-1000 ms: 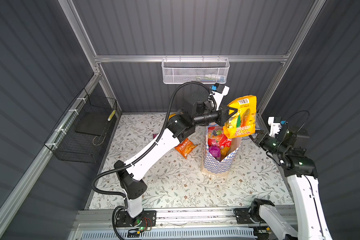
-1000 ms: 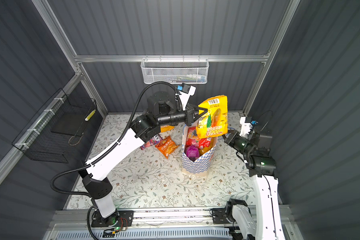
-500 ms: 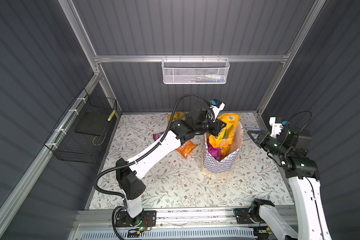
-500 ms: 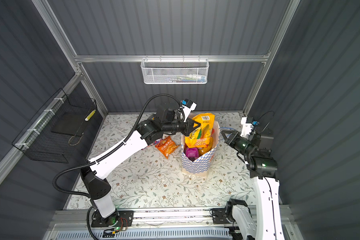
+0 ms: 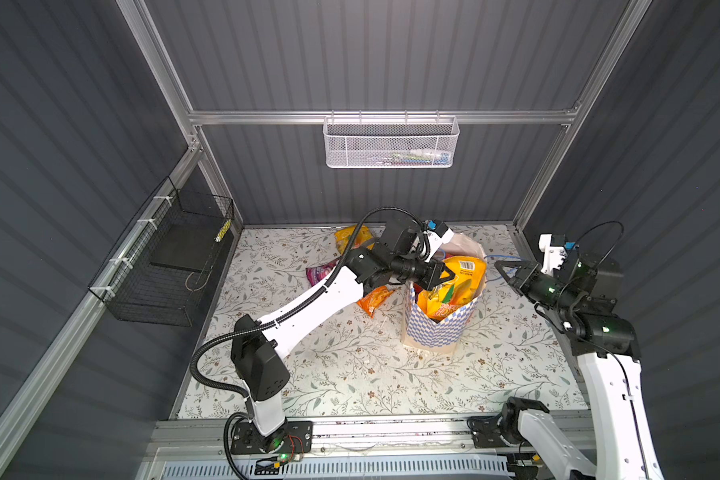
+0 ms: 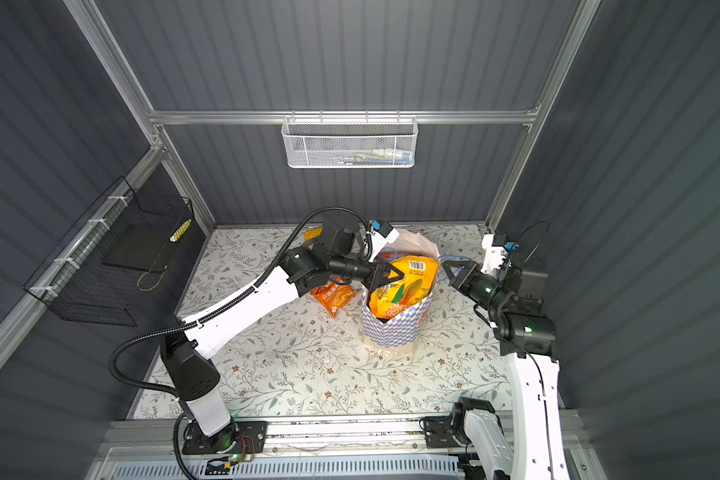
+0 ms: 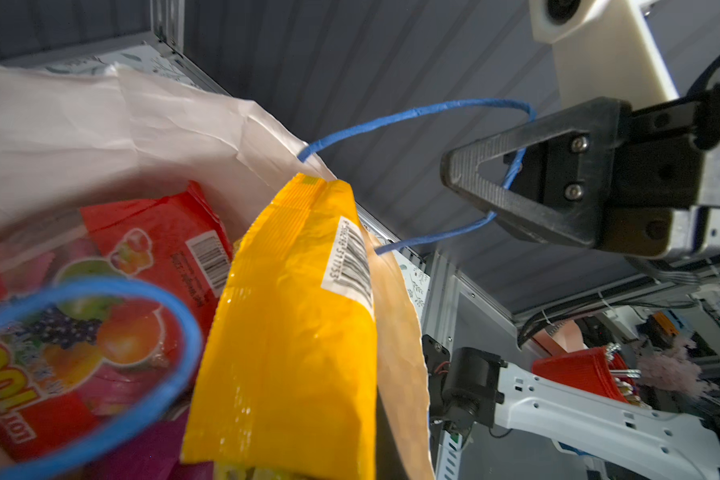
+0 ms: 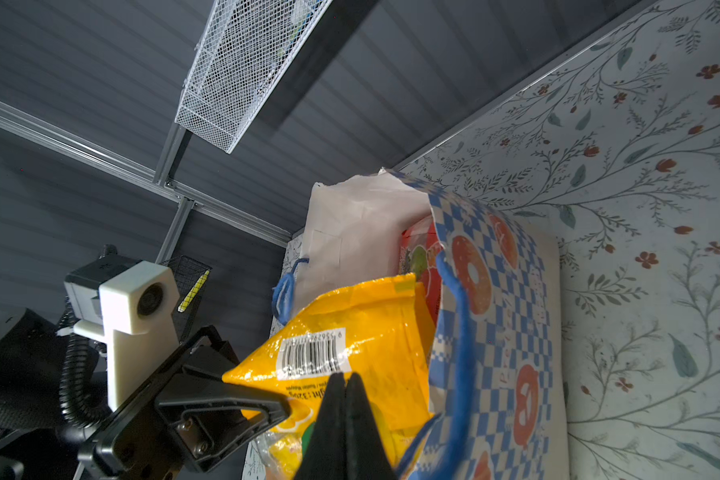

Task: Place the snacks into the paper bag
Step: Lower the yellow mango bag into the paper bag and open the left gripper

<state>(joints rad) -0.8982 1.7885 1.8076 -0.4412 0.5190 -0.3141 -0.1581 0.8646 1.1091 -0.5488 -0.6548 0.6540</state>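
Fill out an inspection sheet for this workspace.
Surface: floral table cover, flat, no spills seen.
Job's things: checked paper bag upright; yellow packet partly inside it, red packet deeper; orange packet, purple packet and rear packet lie loose on the cover.
Clutter: nothing seen.
Grippers: left gripper, jaws shut on the yellow packet; right gripper, jaws shut on the bag's blue handle.
Cables: black hose along the left arm; thin cable looped above the right wrist.
Surroundings: white mesh basket on back wall, black wire basket on side wall.
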